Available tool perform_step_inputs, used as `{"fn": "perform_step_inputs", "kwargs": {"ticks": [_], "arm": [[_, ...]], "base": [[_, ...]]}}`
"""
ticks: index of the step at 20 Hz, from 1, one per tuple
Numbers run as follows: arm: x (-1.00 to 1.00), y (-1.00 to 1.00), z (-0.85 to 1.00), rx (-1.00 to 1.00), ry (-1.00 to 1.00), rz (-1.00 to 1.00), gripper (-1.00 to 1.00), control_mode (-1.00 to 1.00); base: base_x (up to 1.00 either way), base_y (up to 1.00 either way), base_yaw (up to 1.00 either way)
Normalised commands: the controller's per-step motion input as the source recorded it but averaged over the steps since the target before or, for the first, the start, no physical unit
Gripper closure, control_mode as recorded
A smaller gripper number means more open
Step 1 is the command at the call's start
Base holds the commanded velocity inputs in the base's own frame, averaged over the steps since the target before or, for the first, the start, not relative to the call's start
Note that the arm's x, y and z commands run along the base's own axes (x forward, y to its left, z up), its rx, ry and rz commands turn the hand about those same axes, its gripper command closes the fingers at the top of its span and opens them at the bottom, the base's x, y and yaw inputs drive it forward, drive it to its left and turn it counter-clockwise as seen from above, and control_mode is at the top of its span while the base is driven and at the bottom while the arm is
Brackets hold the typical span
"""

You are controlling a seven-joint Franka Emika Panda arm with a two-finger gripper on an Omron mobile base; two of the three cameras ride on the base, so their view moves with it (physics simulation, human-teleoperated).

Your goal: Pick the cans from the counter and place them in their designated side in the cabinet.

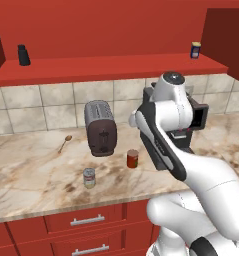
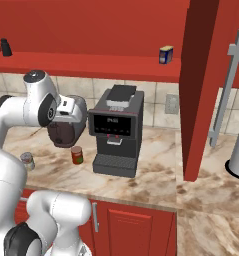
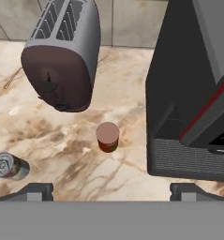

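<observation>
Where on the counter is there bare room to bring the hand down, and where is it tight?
Bare marble lies left of the toaster around the spoon, and along the counter front edge left of the silvery can. Tight: the dark red can between toaster and coffee machine.

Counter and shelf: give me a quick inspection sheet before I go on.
Surface: counter, veined marble, dry.
Job's things: dark red can and silvery can, both upright on the counter, apart; neither in the cabinet.
Clutter: toaster, coffee machine, spoon; black shaker and blue-and-yellow can on the shelf.
End effector: open, empty, above the dark red can.
Cables: nothing seen.
Surroundings: tiled backsplash, red drawers.
</observation>
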Motion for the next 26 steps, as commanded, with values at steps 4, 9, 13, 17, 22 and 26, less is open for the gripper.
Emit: {"fn": "perform_step_inputs", "kwargs": {"ticks": [4,9,13,17,22,26], "arm": [[0.09,0.07,-0.14,0.0,0.0,0.03,-1.0,-1.0],[0.07,0.06,-0.15,0.0,0.01,0.02,-1.0,-1.0],[0.03,0.03,-0.21,0.0,0.02,0.0,-1.0,-1.0],[0.02,0.0,-0.24,0.0,0.02,0.01,-1.0,-1.0],[0.04,0.0,-0.22,0.0,0.01,0.01,-1.0,-1.0],[0.05,0.01,-0.18,0.0,0.01,0.01,-1.0,-1.0]], "base": [[0.0,0.0,0.0],[0.0,0.0,0.0],[0.0,0.0,0.0],[0.0,0.0,0.0],[0.0,0.0,0.0],[0.0,0.0,0.0]]}}
